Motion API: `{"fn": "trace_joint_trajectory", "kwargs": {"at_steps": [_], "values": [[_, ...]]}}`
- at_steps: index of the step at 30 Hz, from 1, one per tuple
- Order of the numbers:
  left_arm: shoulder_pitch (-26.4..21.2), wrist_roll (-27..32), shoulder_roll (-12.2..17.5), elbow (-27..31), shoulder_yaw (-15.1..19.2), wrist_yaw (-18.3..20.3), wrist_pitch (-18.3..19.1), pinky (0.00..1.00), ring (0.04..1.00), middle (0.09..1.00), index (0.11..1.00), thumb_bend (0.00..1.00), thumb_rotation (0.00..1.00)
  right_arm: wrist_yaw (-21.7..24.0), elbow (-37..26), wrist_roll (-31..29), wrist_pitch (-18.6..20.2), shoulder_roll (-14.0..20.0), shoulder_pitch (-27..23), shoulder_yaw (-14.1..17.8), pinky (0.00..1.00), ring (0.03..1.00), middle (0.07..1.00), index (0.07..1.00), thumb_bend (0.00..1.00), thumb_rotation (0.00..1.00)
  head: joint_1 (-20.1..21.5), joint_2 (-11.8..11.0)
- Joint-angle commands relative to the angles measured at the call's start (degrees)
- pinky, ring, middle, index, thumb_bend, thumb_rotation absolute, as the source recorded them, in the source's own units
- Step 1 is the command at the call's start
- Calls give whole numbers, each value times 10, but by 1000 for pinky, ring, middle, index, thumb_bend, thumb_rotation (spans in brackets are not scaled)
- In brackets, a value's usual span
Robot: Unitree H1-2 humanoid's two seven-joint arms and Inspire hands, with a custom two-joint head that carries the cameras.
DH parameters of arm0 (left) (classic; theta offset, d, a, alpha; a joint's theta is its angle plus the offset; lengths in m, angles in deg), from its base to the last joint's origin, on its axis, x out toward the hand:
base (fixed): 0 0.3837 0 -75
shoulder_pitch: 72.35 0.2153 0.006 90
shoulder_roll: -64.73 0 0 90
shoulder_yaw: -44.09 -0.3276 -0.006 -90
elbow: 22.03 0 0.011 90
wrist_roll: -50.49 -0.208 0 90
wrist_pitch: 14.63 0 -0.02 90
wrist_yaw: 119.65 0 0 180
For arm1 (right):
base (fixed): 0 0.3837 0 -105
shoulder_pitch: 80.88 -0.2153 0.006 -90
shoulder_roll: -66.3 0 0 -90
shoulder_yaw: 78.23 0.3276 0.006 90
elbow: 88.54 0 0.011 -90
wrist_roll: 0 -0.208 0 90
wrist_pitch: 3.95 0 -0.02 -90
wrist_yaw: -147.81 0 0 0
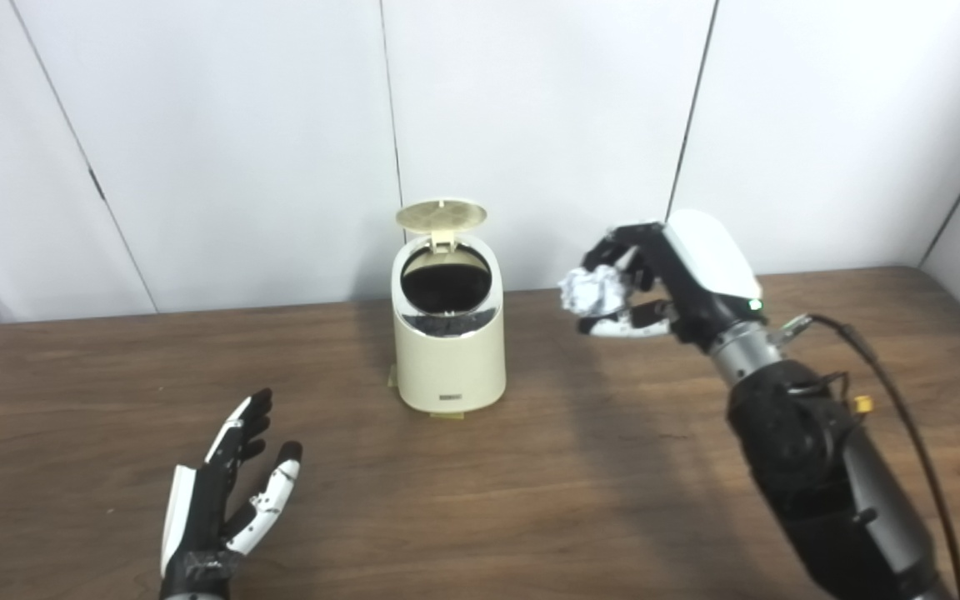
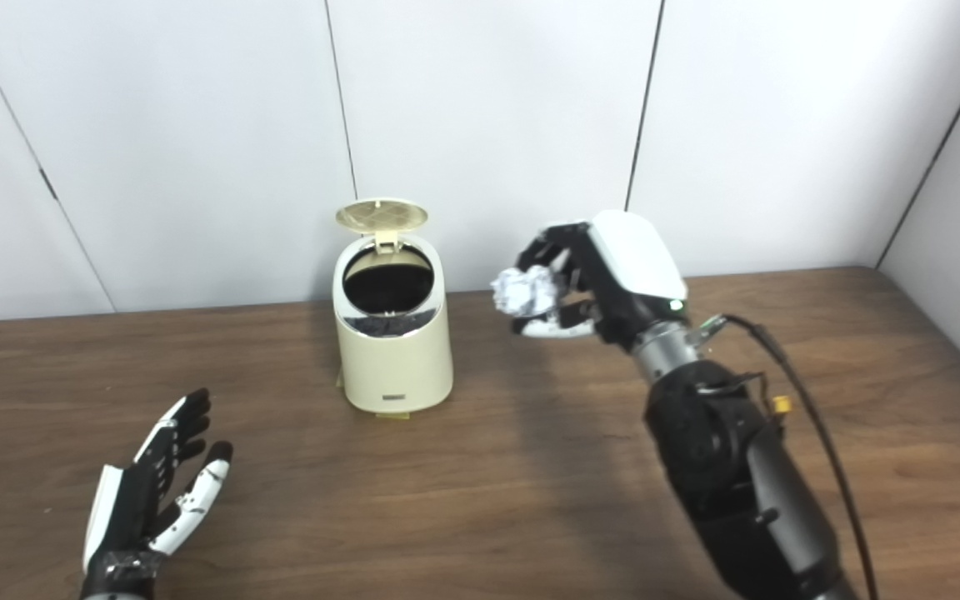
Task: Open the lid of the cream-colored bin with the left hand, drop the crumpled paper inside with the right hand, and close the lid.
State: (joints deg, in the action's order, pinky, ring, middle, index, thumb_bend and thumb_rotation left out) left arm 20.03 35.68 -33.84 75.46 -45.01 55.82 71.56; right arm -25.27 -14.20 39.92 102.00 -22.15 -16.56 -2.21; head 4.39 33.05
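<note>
Cream bin (image 1: 448, 350) on worktop (image 1: 613, 467), lid (image 1: 441, 215) already up. Right robot hand (image 1: 655, 279) clamped on crumpled paper (image 1: 595, 290), beside bin, not over opening. Left robot hand (image 1: 226, 500) splayed, empty. We've drop + close left.

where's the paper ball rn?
Crumpled paper is held in the right hand, above the table, right of the open bin.
</note>
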Motion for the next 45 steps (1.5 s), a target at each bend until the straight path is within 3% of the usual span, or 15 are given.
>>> {"fn": "trace_joint_trajectory", "kwargs": {"at_steps": [1,8,12,21,35,45], "values": [[-2,-7,-19,-17,-11,-13,-21,882,901,904,936,472,559,-16,-12,-1,-38,-10,-40,-1,322,389,518,513,495,0,-9,-3],[-1,-11,-24,-29,-16,-20,-39,870,903,910,938,460,543,-24,27,10,-68,-62,-68,-16,321,397,524,520,494,0,-25,-9],[0,-4,-27,-35,-18,-23,-45,872,904,909,938,471,543,-55,64,22,-104,-82,-77,-25,313,397,523,529,493,0,-27,-11],[3,-13,-31,-40,-28,-29,-50,869,904,908,942,481,558,-93,144,30,-138,-121,-117,-36,276,405,538,536,488,0,-30,-15],[5,-10,-32,-31,-29,-34,-48,882,909,911,940,480,548,-154,266,41,-148,-127,-166,-31,291,390,510,540,490,0,-30,-14],[9,-9,-35,-18,-27,-33,-44,881,906,913,943,467,532,-163,298,43,-141,-110,-173,-31,290,395,514,535,491,0,-28,-8]]}}
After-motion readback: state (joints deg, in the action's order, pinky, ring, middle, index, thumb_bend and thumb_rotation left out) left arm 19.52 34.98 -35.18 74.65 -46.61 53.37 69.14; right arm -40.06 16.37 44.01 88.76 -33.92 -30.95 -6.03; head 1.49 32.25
